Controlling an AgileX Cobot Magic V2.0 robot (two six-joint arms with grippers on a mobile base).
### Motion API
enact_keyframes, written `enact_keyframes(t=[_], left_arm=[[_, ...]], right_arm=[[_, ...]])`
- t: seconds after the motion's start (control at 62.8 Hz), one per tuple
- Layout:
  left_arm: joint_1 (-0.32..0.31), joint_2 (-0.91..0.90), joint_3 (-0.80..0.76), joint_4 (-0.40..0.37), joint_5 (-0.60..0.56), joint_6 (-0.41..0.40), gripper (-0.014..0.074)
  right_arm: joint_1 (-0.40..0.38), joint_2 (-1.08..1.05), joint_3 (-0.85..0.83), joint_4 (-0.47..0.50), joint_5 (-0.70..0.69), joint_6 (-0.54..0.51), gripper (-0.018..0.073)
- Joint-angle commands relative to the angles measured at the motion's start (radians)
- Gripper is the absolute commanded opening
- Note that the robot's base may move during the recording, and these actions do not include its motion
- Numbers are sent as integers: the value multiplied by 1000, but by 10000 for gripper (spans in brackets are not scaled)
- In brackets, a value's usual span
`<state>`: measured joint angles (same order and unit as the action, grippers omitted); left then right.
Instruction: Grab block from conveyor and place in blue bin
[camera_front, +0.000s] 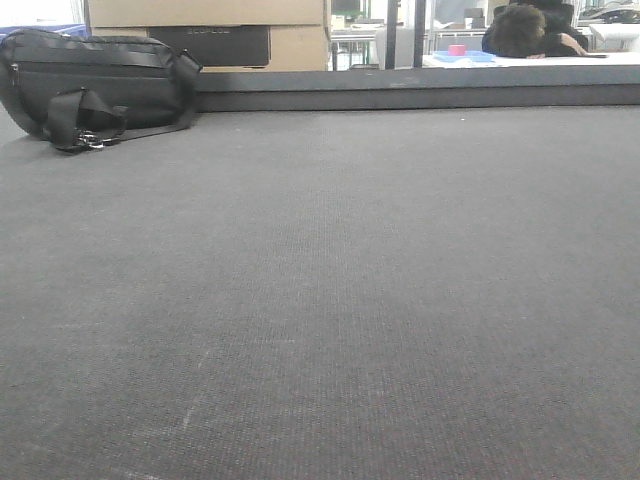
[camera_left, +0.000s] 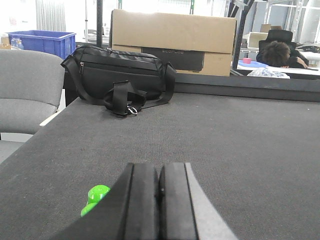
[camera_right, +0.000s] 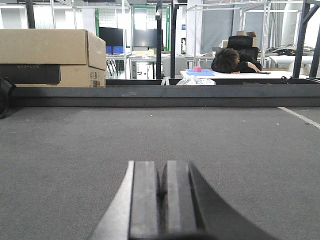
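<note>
The conveyor is a wide dark grey woven surface that fills all three views. In the left wrist view, a small bright green block lies on the conveyor, low at the left and partly hidden behind my left finger. My left gripper is shut, pads together with nothing between them, and the block sits just to its left. The blue bin stands off the conveyor at the far left, behind a grey chair. My right gripper is shut and empty over bare conveyor.
A black bag with loose straps lies on the conveyor at the far left. Cardboard boxes stand behind the raised far edge. A grey chair is beside the left edge. A person slumps over a desk beyond.
</note>
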<state>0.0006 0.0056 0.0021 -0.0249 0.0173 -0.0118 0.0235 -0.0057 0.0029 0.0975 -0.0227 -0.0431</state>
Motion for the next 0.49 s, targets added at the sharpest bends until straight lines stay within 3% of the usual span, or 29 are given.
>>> enact_keyframes(t=[0.0,0.478], left_arm=[[-6,-6,-2,2,-17,-3,-111],[-6,-6,-2,2,-37,-3,-111]], right_arm=[[2,6,-3,-7,-16,2,-162],[2,6,-3,-7,-16,2,-162]])
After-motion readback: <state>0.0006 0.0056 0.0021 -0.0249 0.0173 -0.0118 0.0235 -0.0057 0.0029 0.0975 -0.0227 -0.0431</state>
